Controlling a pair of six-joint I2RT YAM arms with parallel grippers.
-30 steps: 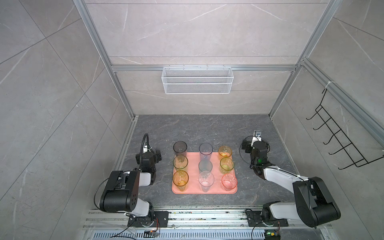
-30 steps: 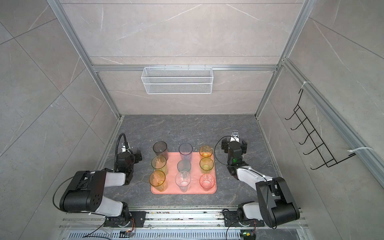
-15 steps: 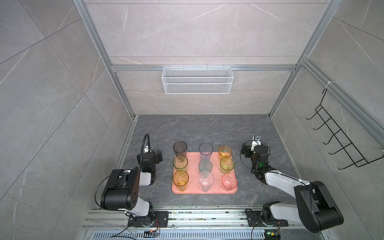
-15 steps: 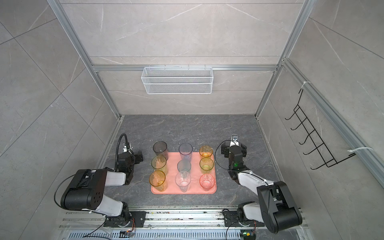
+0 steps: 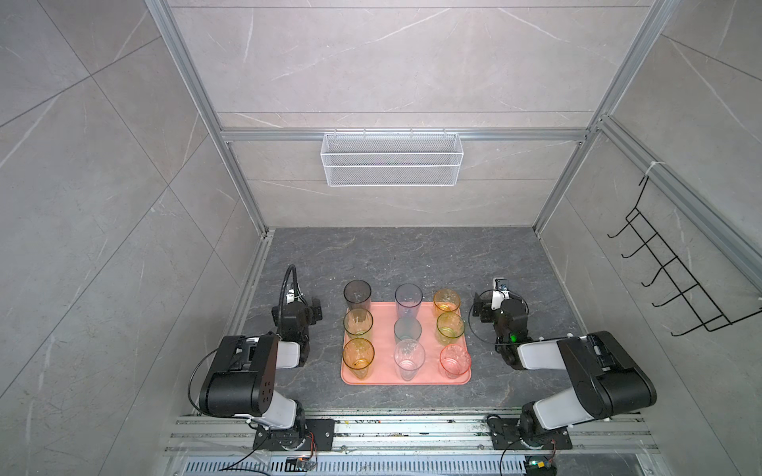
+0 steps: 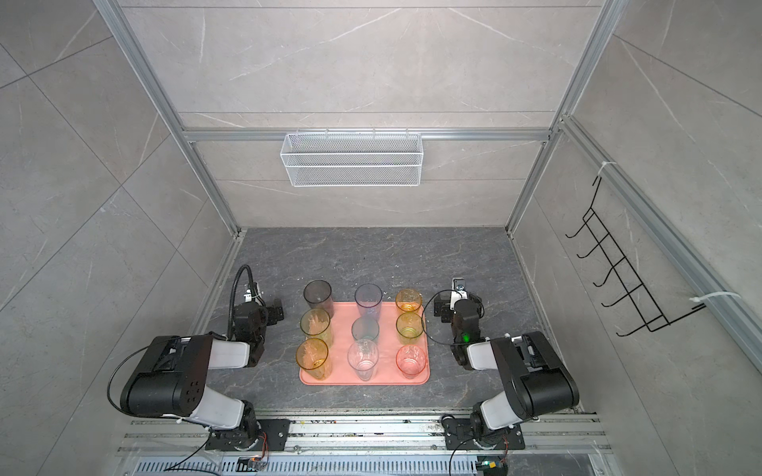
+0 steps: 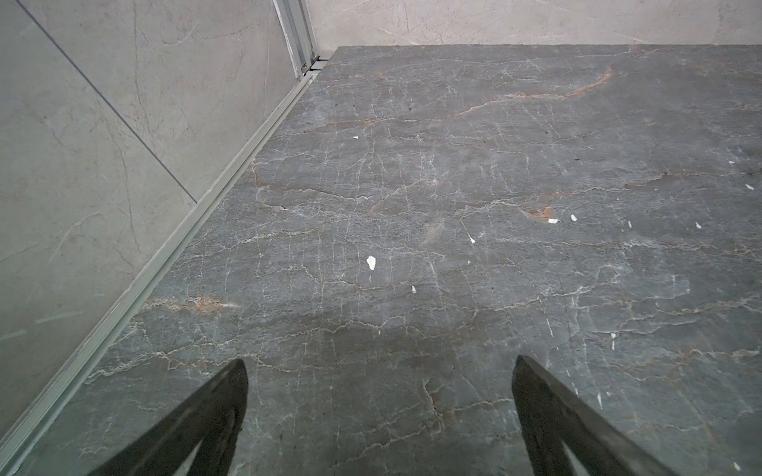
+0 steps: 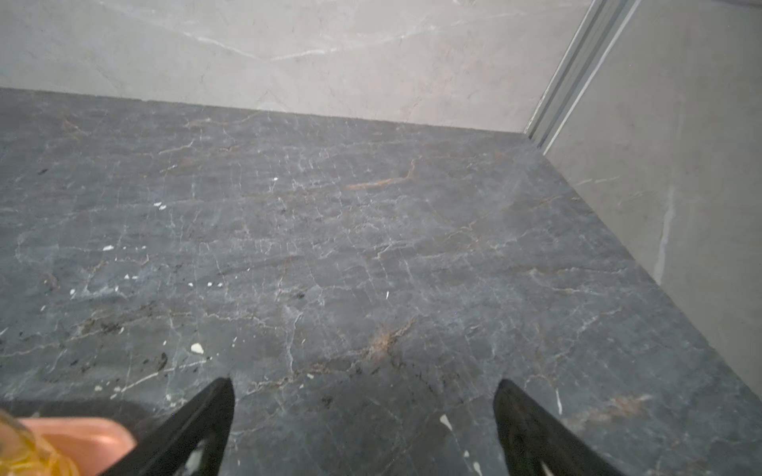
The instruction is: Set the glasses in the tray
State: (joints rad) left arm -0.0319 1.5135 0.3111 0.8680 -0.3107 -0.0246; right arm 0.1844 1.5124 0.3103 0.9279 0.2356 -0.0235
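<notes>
Saw a dark grey veined stone tabletop (image 5: 412, 255), flecked white, boxed in by pale tiled walls (image 5: 391, 62) on an aluminium frame. Noted a white wire basket (image 5: 391, 165) at 12 o'clock and a black hook rack (image 5: 676, 268) at 3. Found the salmon tray (image 5: 426, 373) toward 6 o'clock, long side running 9 to 3. Counted nine glasses (image 5: 407, 329) on it in three rows of three, all upright, mouths up. Found the left hand (image 7: 380, 360) at the tray's 9 o'clock and the right hand (image 8: 365, 381) at its 3, both with fingers spread, gripping nothing, above bare tabletop. Caught a tray corner and a yellow glass (image 8: 29, 453) in the right wrist view; got only tabletop and wall in the left wrist view.
</notes>
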